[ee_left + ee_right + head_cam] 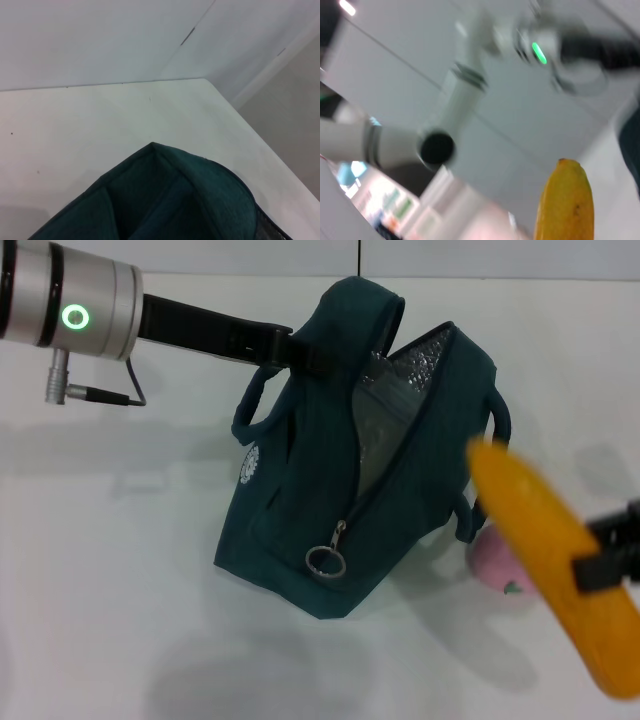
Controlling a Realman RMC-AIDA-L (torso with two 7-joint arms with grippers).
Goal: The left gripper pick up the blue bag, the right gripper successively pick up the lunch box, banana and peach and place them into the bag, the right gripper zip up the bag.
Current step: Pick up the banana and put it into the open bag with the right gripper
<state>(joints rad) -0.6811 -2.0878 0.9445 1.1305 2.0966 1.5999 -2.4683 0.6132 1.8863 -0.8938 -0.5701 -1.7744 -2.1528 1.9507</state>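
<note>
Currently the left claw point(285, 350) is clamped on the upper edge of the blue bag point(340, 480), holding it propped up on the worktop point(110, 540), likely so the unzipped mouth stays open for loading. Silver lining shows inside; zipper ring point(325, 560) hangs at the near end. Right claw point(605, 562) is closed on the banana point(560, 580), off the worktop beside the bag. Peach point(500, 565) sits just beside the bag's right side. Lunch box visible inside the bag.
</note>
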